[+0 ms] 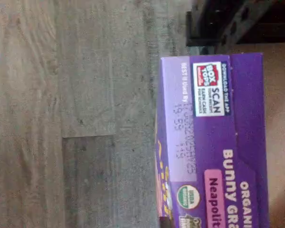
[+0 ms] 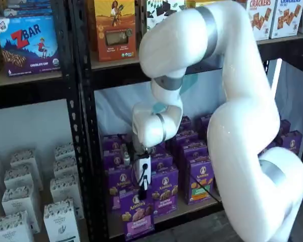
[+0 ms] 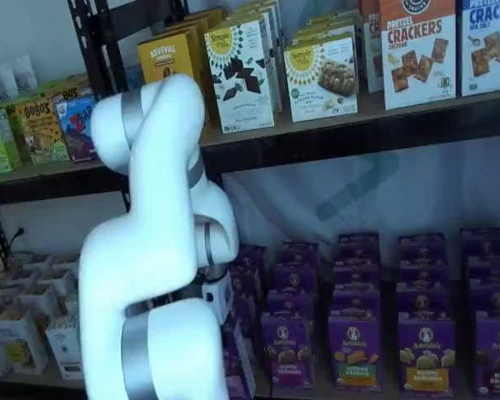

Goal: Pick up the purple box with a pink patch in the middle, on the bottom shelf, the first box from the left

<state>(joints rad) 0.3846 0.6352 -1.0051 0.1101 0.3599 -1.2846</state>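
The purple box [image 2: 136,217] stands upright at the front left of the bottom shelf [image 2: 192,210], forward of the other boxes and over the shelf's front edge. My gripper [image 2: 141,193] reaches down onto its top and is shut on it. In the wrist view the purple box [image 1: 218,156] fills one side, showing its pink patch [image 1: 213,194] and a Box Tops mark, with floor beyond it. In a shelf view the white arm [image 3: 158,275] hides the fingers, and only a purple sliver of the box [image 3: 236,367] shows beside it.
Rows of like purple boxes [image 2: 199,179] fill the bottom shelf behind and to the right, also seen as purple boxes [image 3: 354,350]. A black upright [image 2: 83,151] stands just left of the held box. White boxes [image 2: 20,201] fill the neighbouring bay. Grey plank floor [image 1: 61,118] lies below.
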